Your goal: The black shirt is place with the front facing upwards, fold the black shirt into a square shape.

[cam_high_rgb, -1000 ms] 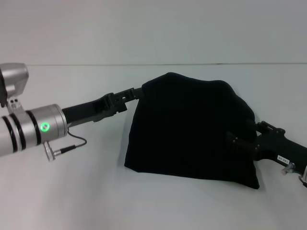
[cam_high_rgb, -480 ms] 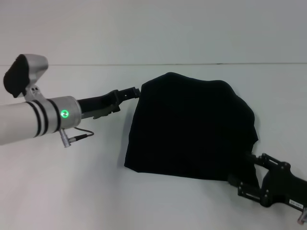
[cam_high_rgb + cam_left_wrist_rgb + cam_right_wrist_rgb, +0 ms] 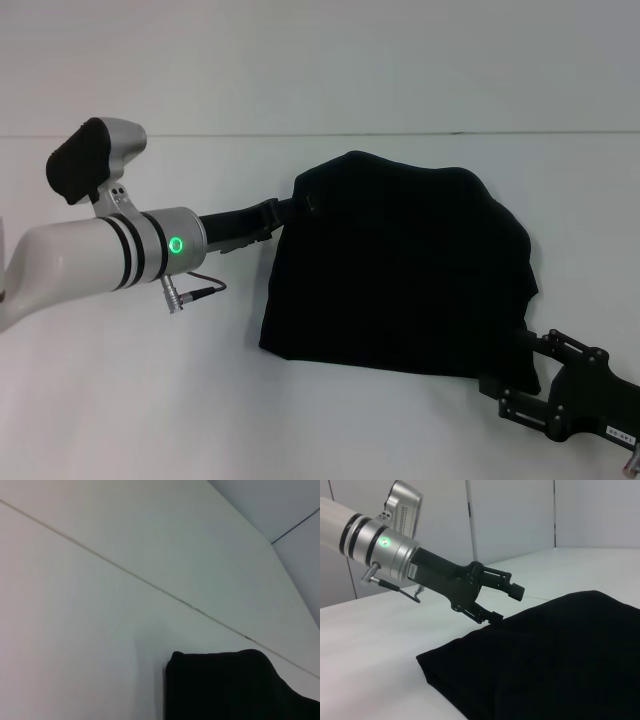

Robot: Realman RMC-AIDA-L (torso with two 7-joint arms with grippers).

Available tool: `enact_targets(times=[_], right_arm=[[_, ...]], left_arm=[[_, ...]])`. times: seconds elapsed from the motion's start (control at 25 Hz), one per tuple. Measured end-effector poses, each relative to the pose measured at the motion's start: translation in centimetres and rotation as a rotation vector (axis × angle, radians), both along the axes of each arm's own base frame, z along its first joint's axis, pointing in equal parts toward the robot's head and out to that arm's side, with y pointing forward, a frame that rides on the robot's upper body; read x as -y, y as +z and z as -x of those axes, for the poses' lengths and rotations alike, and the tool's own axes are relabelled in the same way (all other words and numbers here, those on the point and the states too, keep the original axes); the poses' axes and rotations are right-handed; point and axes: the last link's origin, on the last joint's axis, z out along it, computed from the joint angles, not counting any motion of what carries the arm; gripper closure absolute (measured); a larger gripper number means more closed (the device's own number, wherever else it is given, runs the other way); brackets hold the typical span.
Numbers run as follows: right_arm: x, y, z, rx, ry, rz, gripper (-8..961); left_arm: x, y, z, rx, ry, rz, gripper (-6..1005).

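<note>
Nearest me, low at my right in the head view, my right pincer sits at the near right corner of the folded black cotton shirt. Its black linkage shows, but the fingertips merge with the dark cloth, so I cannot tell whether they are spread or closed, nor whether they touch the fabric.

The shirt lies on the plain white tabletop as a rough, bulging four-sided bundle, right of centre. All I see is plain black cloth; the folds inside the mass are too dark to read.

Beyond it, my left pincer reaches in from my left to the shirt's far left corner. In the head view its tips are lost against the cloth. The right wrist view tells more: there the left pincer stands with its two fingers spread moderately wide, the upper finger clear above the shirt and the lower one down at the cloth's edge, gripping nothing. The silver forearm with its green light is behind it.

The left wrist view shows only a rounded black corner of the shirt on the tabletop, cut off by the frame, and none of my own fingers.
</note>
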Motion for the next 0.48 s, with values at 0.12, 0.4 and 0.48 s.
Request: enact_targets(times=[0.12, 0.4, 0.48], right_arm=[[0.0, 0.0, 0.1, 0.0, 0.003, 0.001, 120], [-0.2, 0.0, 0.2, -0.003, 0.01, 0.004, 120], [-0.2, 0.0, 0.3, -0.006, 0.012, 0.005, 120]], left_arm=[[0.1, -0.3, -0.1, -0.008, -0.003, 0.002, 81], [0.2, -1.2, -0.8, -0.043, -0.037, 0.027, 90], [0.2, -1.4, -1.0, -0.061, -0.056, 0.031, 92]])
